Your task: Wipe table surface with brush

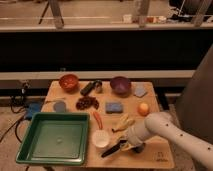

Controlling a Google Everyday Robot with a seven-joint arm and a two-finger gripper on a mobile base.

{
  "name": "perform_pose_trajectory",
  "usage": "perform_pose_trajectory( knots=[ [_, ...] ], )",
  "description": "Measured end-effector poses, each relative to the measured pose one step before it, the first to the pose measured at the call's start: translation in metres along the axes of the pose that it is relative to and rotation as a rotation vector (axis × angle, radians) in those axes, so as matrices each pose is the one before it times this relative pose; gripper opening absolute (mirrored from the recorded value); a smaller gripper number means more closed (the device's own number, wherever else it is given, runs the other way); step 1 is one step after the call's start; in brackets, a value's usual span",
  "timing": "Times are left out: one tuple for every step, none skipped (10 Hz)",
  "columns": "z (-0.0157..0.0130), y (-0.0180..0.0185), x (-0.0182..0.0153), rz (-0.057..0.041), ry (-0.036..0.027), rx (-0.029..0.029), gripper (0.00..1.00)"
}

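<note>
The table surface (pixel 160 152) is a light brown wooden top that carries everything. The brush (pixel 113 150) lies low over the table's front edge, just right of the white cup (pixel 100 138). Its slim black handle points left and forward, and its dark head is hidden under my gripper. My gripper (pixel 131 145) is at the front right of the table, at the end of the white arm (pixel 165 127). It is shut on the brush's head end and holds it at or just above the wood.
A green tray (pixel 30 150) fills the front left. A yellow banana (pixel 123 122), a red pepper (pixel 97 119) and an orange (pixel 144 108) lie just behind the gripper. Further back are a blue sponge (pixel 114 107), a purple bowl (pixel 120 85), an orange bowl (pixel 69 81) and a black cylinder (pixel 89 88).
</note>
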Motion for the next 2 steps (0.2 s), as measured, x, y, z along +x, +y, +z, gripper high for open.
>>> perform_pose_trajectory(
  knots=[
    [-0.00041, -0.00724, 0.00244, -0.01433, 0.00062, 0.00708, 0.0],
    [-0.00085, -0.00754, 0.00361, -0.01214, -0.00218, 0.00968, 0.0]
  ],
)
